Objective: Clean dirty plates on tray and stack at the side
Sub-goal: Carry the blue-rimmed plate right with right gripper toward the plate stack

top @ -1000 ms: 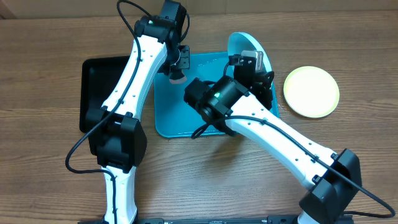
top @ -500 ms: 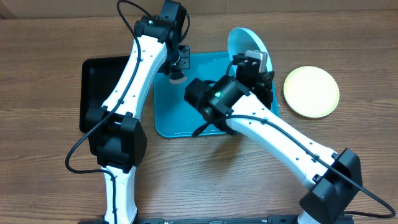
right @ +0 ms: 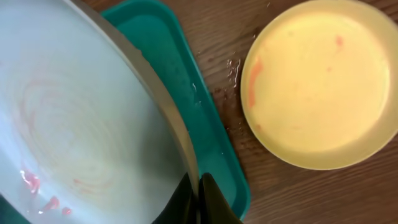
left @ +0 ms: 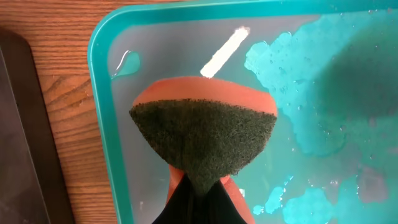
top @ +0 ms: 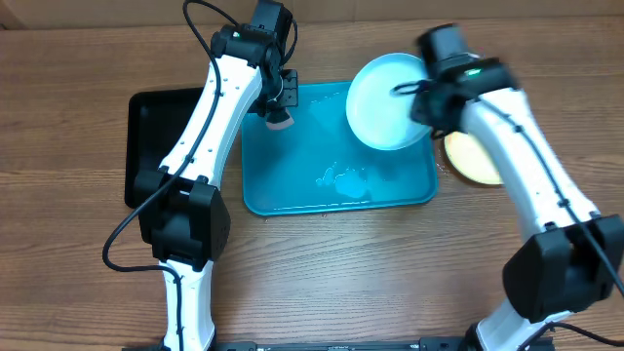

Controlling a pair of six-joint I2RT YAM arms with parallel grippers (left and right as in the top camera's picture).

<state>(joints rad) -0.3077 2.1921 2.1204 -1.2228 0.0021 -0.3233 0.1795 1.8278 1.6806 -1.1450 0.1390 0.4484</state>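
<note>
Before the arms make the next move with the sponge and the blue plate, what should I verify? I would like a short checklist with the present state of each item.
1. Right pincer shut on the rim of the pale blue plate: ok.
2. Left pincer grips the sponge: ok.
3. Blue plate wiped clean: not ok, red smears show on it.
4. Plate held over the tray: ok, above its far right corner.
5. Sponge close to the plate: not ok, it hangs at the tray's far left corner.
6. Yellow plate clean: not ok, faint orange streaks; it lies beside the tray.
</note>
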